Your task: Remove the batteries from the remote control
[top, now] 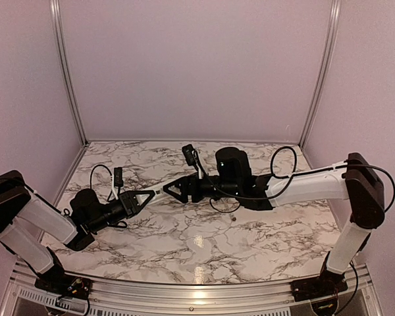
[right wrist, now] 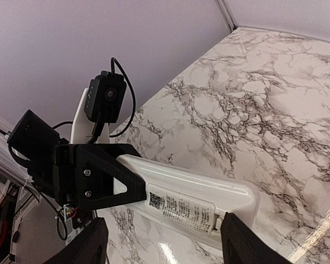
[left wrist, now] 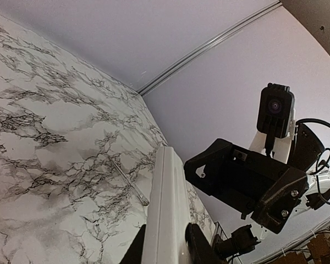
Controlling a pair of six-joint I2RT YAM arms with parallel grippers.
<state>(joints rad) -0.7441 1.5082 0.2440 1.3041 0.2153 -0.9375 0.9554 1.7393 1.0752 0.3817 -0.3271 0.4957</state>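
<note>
Left gripper (top: 148, 196) clamped on one end of the remote control (right wrist: 192, 201), holding it clear above the marble table (top: 204, 243), label side toward the right wrist camera. Right gripper (top: 171, 189) has its fingers spread wide around the free end; contact unclear.

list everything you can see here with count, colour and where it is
remote control: 1, white, held above the table mid-scene, labelled side towards the right wrist camera
batteries: none in sight
rod: 1, thin, grey, lying on the table beyond the remote control
table: 1, white marble with grey veins
walls: pale lilac, round three sides of the table
arms: 2, white and black, left arm and right arm, bases at the near edge
wrist cameras: 2, black, one on each wrist
left gripper: black, shut on the remote control
right gripper: black, open, at the remote control's free end
</note>
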